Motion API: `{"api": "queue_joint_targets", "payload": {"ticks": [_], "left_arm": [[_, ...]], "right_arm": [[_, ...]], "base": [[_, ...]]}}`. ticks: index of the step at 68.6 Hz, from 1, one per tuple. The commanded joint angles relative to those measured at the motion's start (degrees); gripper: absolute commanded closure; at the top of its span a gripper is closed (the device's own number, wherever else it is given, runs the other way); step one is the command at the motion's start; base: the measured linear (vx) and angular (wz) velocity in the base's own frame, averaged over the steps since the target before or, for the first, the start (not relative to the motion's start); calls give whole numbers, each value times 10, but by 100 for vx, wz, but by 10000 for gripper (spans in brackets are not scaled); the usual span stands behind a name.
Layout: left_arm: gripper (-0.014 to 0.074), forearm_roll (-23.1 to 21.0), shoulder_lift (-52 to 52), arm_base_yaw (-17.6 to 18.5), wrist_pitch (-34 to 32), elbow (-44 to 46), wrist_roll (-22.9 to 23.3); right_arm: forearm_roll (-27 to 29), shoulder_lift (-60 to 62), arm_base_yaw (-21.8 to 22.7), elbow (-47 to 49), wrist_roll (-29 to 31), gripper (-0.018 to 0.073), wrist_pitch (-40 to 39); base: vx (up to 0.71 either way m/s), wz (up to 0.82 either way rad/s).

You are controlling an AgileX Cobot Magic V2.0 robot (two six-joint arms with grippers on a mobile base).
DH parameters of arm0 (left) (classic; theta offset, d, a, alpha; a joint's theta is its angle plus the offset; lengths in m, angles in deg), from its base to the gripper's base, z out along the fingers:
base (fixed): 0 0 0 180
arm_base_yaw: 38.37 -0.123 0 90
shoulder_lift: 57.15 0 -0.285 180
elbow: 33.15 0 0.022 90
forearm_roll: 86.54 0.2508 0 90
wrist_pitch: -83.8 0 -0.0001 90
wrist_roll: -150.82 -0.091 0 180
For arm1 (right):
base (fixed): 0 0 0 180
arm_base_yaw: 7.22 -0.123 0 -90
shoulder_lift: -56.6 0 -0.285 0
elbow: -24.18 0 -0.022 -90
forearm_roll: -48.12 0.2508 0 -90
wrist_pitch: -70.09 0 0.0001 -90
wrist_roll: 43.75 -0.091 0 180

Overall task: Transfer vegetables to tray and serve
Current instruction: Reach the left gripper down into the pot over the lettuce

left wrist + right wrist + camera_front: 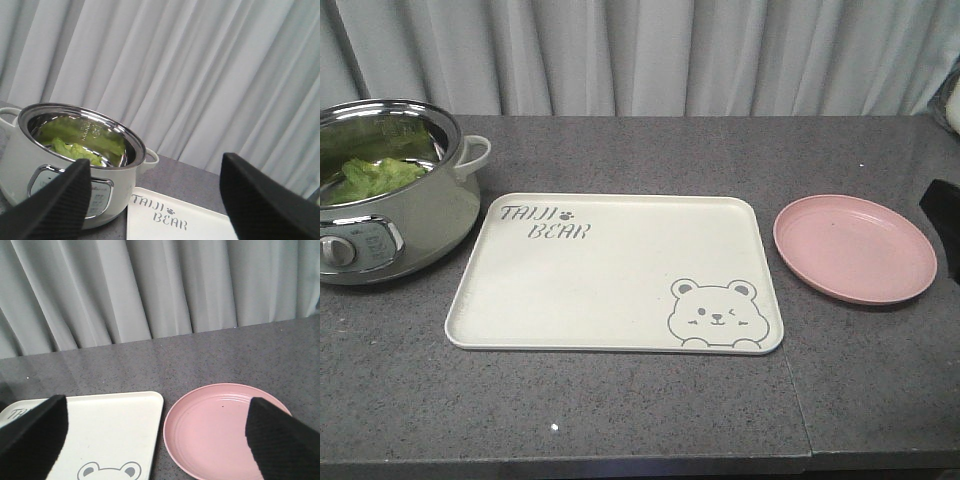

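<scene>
The left fingers (55, 200) stand wide apart with nothing between them, two black, finely ribbed wedges low in the left wrist view. Beyond them and off to their left, well apart from either tip, the lettuce (75, 150) lies down inside the pot (20, 165), not on the tray (610, 270). The right fingers (35, 435) are spread even wider and hold nothing. They frame the tray's right end and the plate (220, 430), far from the lettuce.

Seen from the front, the counter (620, 420) is nearest. It is dark grey and speckled like stone, with a seam toward its right side. In the middle lies the tray, cream and matt, rectangular with rounded corners and a low raised rim. A grey winking bear is drawn at its near right corner, with "TAIJI BEAR" lettered at its far left. Just beside it on the right, not touching, sits the plate, which is round, pink and shallow, with faint rings inside. Close by the tray's far left corner stands the pot, a round, pale body with a loop handle, a control panel on its front and a polished steel lining that mirrors the green. The lettuce in it is bright and crinkly. Behind everything a pale grey curtain (670, 50) hangs in soft vertical folds.
</scene>
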Motion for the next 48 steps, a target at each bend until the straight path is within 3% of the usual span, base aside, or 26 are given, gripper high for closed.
{"api": "queue_joint_targets", "payload": {"ticks": [1, 11, 21, 36, 48], "left_arm": [[80, 21, 61, -1, -33, 55, 3], [94, 113, 209, -1, 17, 190, 3], [94, 200, 389, -1, 109, 363, 3], [94, 209, 643, -1, 280, 632, -63], [94, 209, 842, -1, 467, 857, -120]], "right_arm": [[0, -9, 0, 18, 22, -141, -41], [0, -14, 0, 18, 36, -94, -45], [0, -14, 0, 18, 38, -27, -43], [1, -14, 0, 18, 44, 7, -26], [1, -14, 0, 18, 45, 7, -11]], "base": [[0, 0], [0, 0], [0, 0], [0, 0], [0, 0]]}}
